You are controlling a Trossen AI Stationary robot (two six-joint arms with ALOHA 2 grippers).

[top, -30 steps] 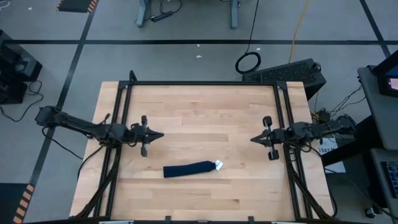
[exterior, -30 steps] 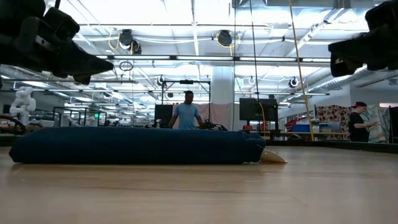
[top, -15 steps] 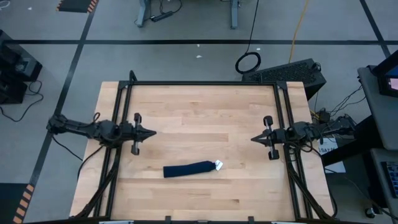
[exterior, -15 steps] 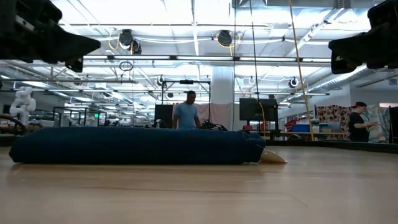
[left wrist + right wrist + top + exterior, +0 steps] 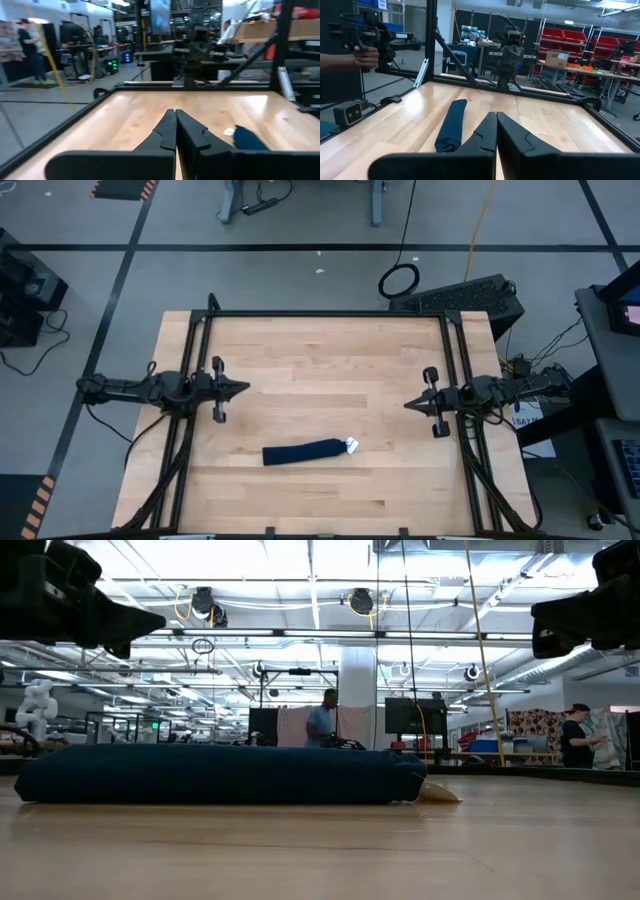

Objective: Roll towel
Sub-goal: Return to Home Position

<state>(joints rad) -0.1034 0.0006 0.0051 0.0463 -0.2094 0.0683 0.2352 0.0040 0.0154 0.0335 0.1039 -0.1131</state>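
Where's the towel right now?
In the high view, the rolled towel lies on the table, midway across and toward the picture's lower edge, clear of the left gripper and right gripper.

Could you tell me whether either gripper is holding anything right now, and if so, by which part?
Nothing is held: the left gripper and right gripper are shut and empty, away from the rolled towel.

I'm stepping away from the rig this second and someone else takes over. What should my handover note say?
Left hand: shut, empty, raised over the table's left side.
Right hand: shut, empty, raised over the right side.
Towel: rolled into a log, lying on the table between the arms, toward the low camera's edge. Its white tag is at the end nearer the right arm. Neither hand touches it.
Done: the roll.
Left: probably only parking the arms.
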